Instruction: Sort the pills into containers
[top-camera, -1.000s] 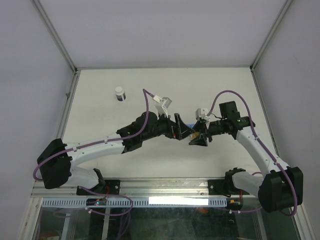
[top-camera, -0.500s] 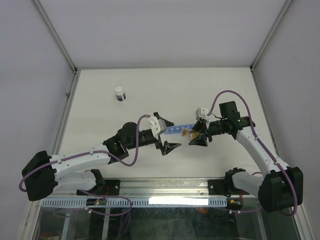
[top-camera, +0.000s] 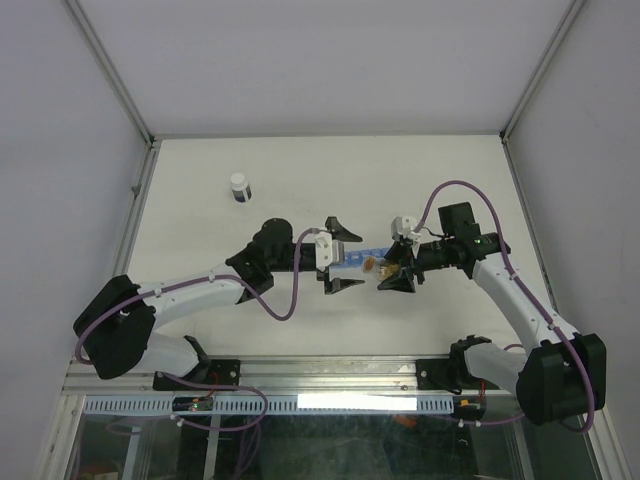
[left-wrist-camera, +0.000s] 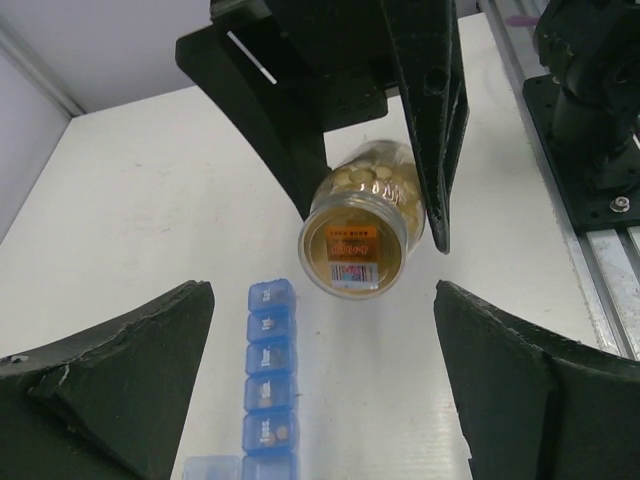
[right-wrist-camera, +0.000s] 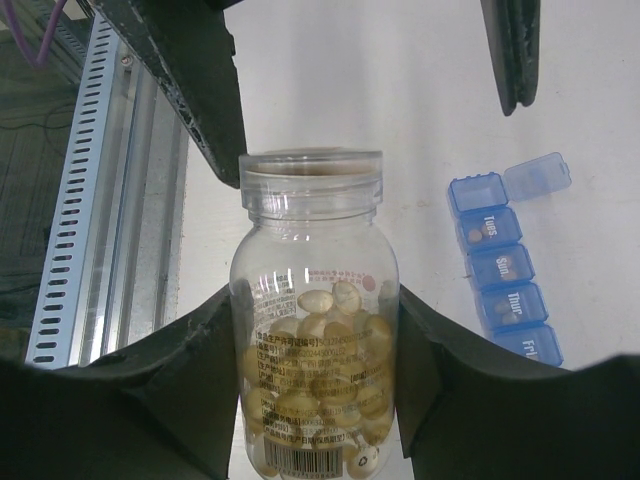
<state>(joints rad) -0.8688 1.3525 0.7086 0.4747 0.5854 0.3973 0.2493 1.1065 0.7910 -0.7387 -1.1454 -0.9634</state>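
Observation:
My right gripper (top-camera: 395, 272) is shut on a clear bottle (right-wrist-camera: 314, 330) part full of amber pills (right-wrist-camera: 330, 370) and holds it lying level above the table, with a clear cap on the neck. The bottle's round end faces the left wrist view (left-wrist-camera: 354, 250). The blue pill-organiser strip (top-camera: 358, 259) lies on the table between the arms; it also shows in the left wrist view (left-wrist-camera: 268, 380) and the right wrist view (right-wrist-camera: 505, 270). Some compartments hold a pill (right-wrist-camera: 476, 236). One end lid (right-wrist-camera: 537, 175) stands open. My left gripper (top-camera: 345, 258) is open and empty, its fingers either side of the strip's left end.
A small white-capped vial (top-camera: 240, 187) stands at the far left of the white table (top-camera: 300, 170). Metal frame rails (top-camera: 135, 210) border the table at left and right, and a slotted rail (right-wrist-camera: 75, 220) runs along the near edge.
My left gripper was against the bottle a second ago, drew back to the near left, then came forward and turned, open, over the strip. The right gripper and bottle stayed still.

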